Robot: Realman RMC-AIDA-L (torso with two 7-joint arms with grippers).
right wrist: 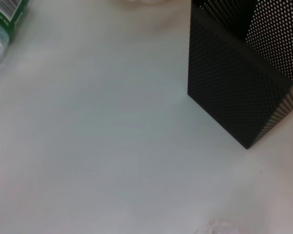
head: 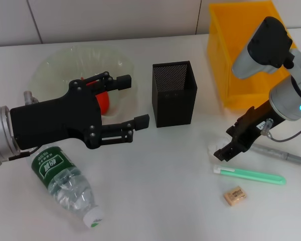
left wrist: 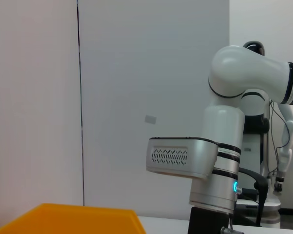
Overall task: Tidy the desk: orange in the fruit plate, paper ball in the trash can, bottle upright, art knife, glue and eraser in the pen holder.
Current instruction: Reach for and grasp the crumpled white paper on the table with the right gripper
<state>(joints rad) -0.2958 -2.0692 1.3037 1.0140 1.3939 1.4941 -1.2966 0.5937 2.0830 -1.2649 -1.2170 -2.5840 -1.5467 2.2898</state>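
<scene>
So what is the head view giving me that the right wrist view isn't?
Only the head view shows the orange in the fruit plate, the trash can, the eraser, the green glue stick, and both arms: left gripper open over the plate, right gripper low by the paper ball. The right wrist view adds only the pen holder's mesh close up. Both show the pen holder, the lying bottle and the desk.

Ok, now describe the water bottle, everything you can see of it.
The bottle is clear ribbed plastic with a green label bearing white print and a white cap. It lies on its side on the desk, cap pointing toward the near edge and base toward the left gripper, whose black body overlaps its upper end in the head view. It looks empty or nearly so. Nothing grips it. The right wrist view catches just its label end.
</scene>
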